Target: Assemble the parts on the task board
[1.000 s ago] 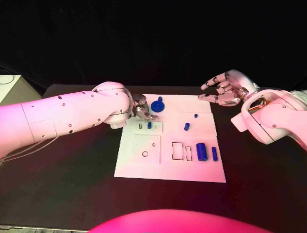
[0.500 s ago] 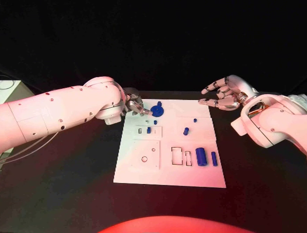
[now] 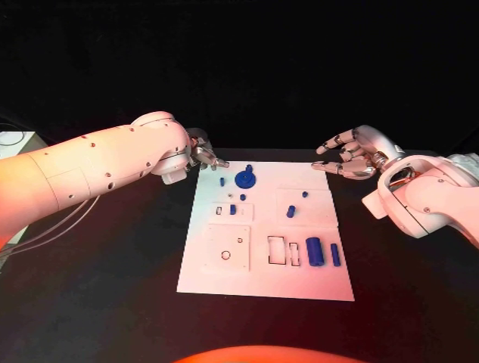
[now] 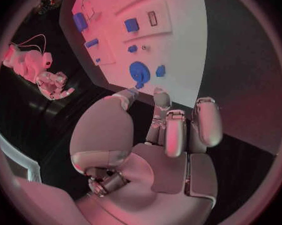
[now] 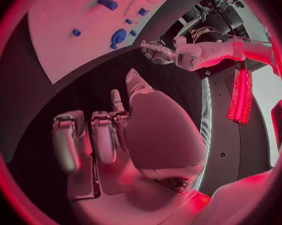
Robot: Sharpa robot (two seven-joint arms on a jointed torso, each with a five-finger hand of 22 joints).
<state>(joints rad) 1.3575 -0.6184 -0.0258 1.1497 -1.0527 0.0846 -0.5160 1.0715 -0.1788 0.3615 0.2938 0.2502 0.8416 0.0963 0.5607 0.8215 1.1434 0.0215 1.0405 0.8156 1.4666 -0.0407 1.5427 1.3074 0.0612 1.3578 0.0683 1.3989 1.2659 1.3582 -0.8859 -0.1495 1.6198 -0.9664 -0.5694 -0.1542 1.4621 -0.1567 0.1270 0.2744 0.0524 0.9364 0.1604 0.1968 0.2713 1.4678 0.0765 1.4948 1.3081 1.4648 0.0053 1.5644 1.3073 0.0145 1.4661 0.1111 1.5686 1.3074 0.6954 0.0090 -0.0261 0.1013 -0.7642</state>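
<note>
Task board [image 3: 263,280] central on table, blue parts [image 3: 315,250] scattered across it; left hand [image 3: 203,156] at far-left corner, fingers loosely curled, empty; right hand [image 3: 353,153] off far-right corner, fingers spread, empty, probably poised to reach.

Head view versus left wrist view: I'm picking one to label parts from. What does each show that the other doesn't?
Head view alone: the whole task board, including its near end.

Left wrist view alone: the left robot hand from behind, nothing in its grasp.

Both: the round blue part near the board's far end and the right robot hand, fingers spread and holding nothing.
</note>
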